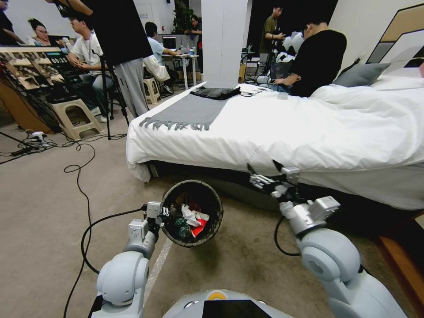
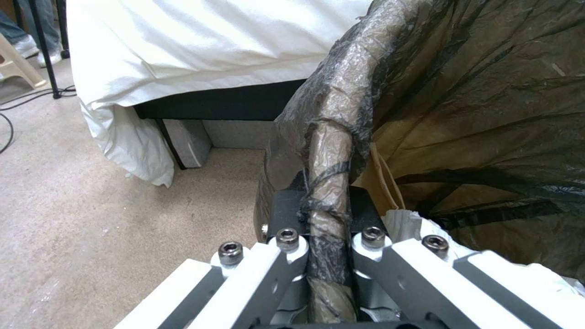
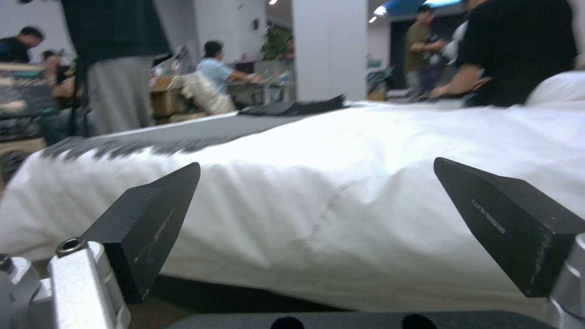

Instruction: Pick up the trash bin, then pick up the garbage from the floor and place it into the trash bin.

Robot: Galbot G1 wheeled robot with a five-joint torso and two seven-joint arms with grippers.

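Note:
The trash bin (image 1: pixel 213 201), round with a dark bag liner over its rim, hangs off the floor and tilted toward me in front of the bed. My left gripper (image 1: pixel 164 213) is shut on its near-left rim; the left wrist view shows the fingers (image 2: pixel 286 214) clamping the liner-covered rim (image 2: pixel 332 146). Inside lies garbage (image 1: pixel 194 221): white tissue, a red packet, a dark bottle, and brown paper (image 2: pixel 384 183). My right gripper (image 1: pixel 264 168) is raised to the right of the bin, near the bed's edge, open and holding nothing, its black fingertips (image 3: pixel 152 219) spread wide.
A white-covered bed (image 1: pixel 309 128) with a grey throw (image 1: pixel 190 112) fills the space ahead. Black cables (image 1: pixel 81 185) trail across the concrete floor at left. A tripod (image 1: pixel 106 97), stools and seated people stand beyond. A wooden edge (image 1: pixel 399 256) lies at right.

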